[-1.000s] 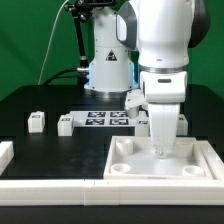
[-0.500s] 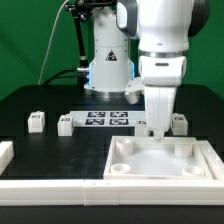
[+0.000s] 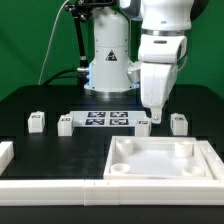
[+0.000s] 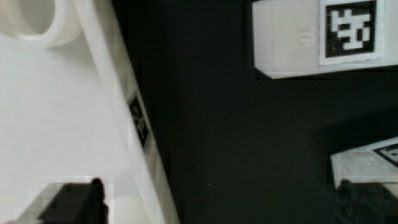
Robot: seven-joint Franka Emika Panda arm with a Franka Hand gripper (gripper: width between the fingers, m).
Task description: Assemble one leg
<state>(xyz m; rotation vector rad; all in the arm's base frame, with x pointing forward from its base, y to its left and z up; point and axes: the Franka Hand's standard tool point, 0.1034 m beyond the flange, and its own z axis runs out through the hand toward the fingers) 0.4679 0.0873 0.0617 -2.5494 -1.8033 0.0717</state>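
Note:
Several small white legs with marker tags stand on the black table behind the tray: two at the exterior view's left (image 3: 36, 121) (image 3: 66, 124), one by the marker board's right end (image 3: 143, 125) and one further right (image 3: 179, 122). My gripper (image 3: 155, 117) hangs above the table just beyond the tray's far edge, between those last two legs. It is open and empty. In the wrist view the gripper (image 4: 222, 205) spans bare table, with dark fingertips (image 4: 71, 205) at the frame's edge, one tagged leg (image 4: 329, 35) and part of another (image 4: 377, 158) in sight.
The large white tray (image 3: 160, 170) with round corner sockets lies at the front right; its rim shows in the wrist view (image 4: 54, 120). The marker board (image 3: 105, 120) lies flat mid-table. A white rail (image 3: 50, 188) runs along the front edge. The arm's base (image 3: 108, 65) stands behind.
My gripper has risen out of the tray and moved back toward the far side, over the tray's far edge, empty throughout.

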